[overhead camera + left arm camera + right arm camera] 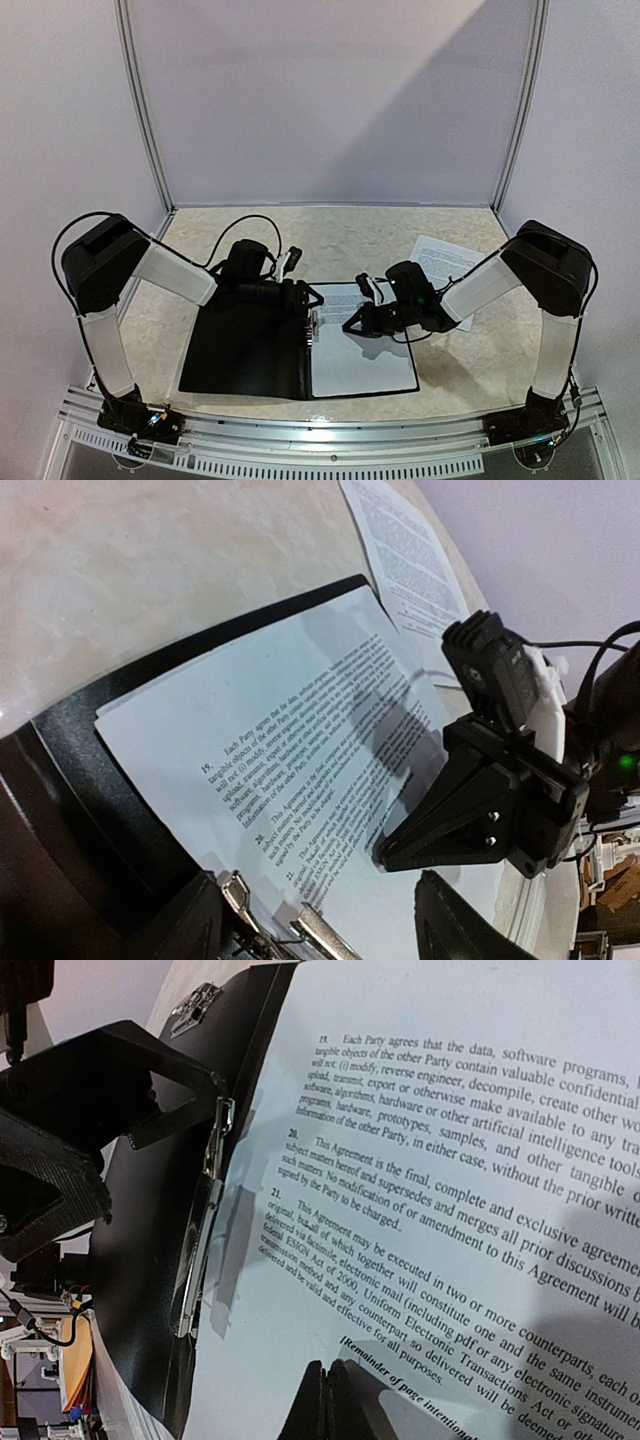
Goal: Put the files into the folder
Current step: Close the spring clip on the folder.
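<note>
One black folder (240,345) lies open flat at the middle of the bench's (330,225) near edge, its spine running near to far. Two files show. One sheet (365,365) lies on the folder's right half, long axis along the spine. One loose sheet (440,255) lies askew toward the bench's right edge, partly hidden by the right arm.

There are two tools. The left tool (312,298) hangs spread over the spine. The right tool (352,325) is pressed together, its tip on the sheet in the folder.

Only the top view shows most of the folder's bare left half. The wrist views make clauses 19 to 21 readable. The right wrist view shows two metal clips (205,1220) by the spine, but not the loose sheet.
</note>
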Robot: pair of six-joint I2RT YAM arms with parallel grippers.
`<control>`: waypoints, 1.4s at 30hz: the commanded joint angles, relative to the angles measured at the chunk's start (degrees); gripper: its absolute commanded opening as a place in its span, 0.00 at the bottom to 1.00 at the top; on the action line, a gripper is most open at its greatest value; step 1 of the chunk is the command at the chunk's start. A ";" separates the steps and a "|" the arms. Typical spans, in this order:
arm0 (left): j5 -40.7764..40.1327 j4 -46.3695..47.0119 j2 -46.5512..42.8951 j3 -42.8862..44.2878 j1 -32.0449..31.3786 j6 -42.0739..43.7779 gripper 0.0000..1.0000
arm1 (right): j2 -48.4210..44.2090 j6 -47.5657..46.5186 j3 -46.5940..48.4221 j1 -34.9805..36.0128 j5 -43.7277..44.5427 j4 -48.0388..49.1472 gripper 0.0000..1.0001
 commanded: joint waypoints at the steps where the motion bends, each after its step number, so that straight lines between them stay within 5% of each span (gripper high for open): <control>1: 3.36 4.39 0.01 -0.28 0.12 -0.82 0.65 | 2.43 0.43 -0.82 -0.19 0.46 -1.28 0.00; 17: 9.78 10.01 -5.58 -6.56 -3.56 -2.92 0.47 | 2.30 0.98 -1.17 -0.20 0.33 -0.29 0.00; 31: 4.88 -3.59 -13.63 -3.14 -5.05 1.06 0.51 | 0.02 1.68 -1.73 -0.24 -1.10 3.12 0.01; 35: -0.89 -11.29 -16.07 1.14 -5.05 2.90 0.57 | -2.01 2.33 -0.88 -0.20 -2.19 4.25 0.12; 42: -22.39 -31.24 -23.30 8.52 -4.71 5.93 0.59 | -5.48 2.74 5.31 1.18 -2.03 -0.48 0.37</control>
